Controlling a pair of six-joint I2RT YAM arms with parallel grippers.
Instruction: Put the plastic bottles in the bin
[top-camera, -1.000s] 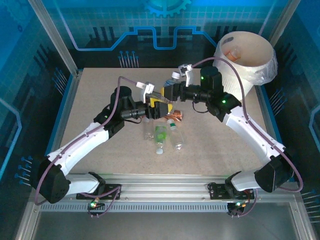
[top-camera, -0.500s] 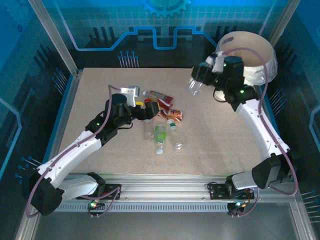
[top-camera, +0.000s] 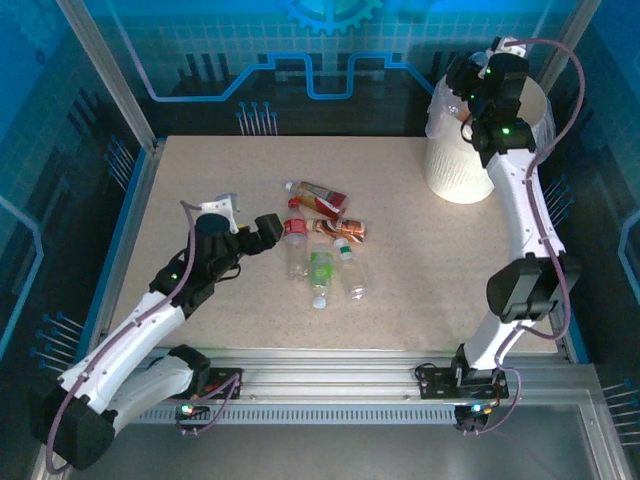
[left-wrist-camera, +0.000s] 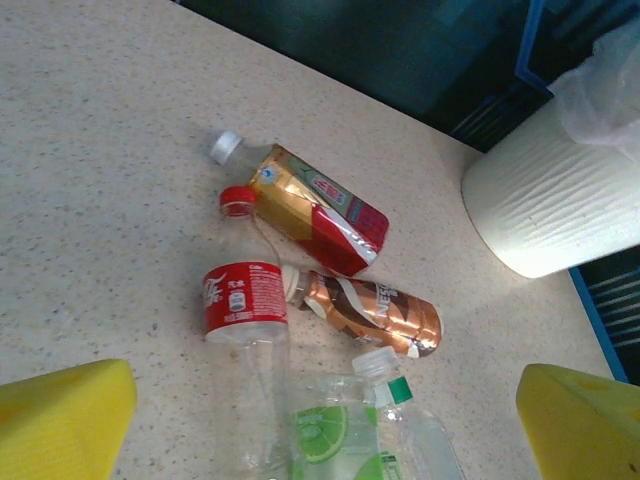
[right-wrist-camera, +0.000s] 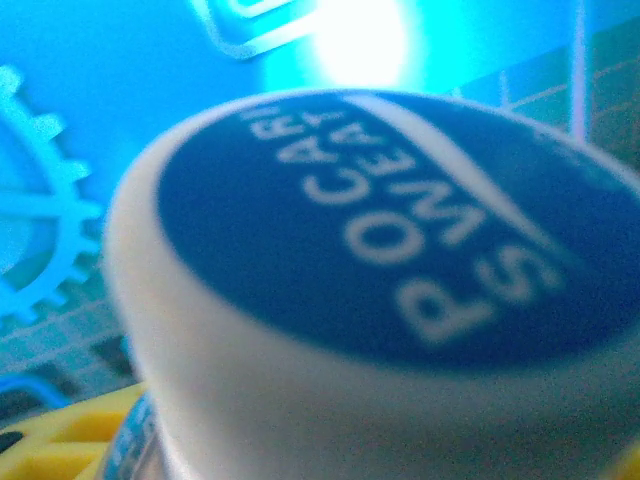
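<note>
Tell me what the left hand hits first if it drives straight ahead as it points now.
The left hand most likely passes over the red-labelled bottle first, lying just ahead of its open fingers; depth is unclear.

The top view looks down from high up and sees the whole tabletop (top-camera: 200, 190), the pile of bottles (top-camera: 320, 265) and the bin (top-camera: 455, 175). The left wrist view sits low, looking ahead past its yellow fingers (left-wrist-camera: 60, 415) at that same pile and bin. The right wrist view is very close to a Pocari Sweat bottle (right-wrist-camera: 360, 260), cap first, facing the blue gear drawing (right-wrist-camera: 30, 230) that the top view also has.
</note>
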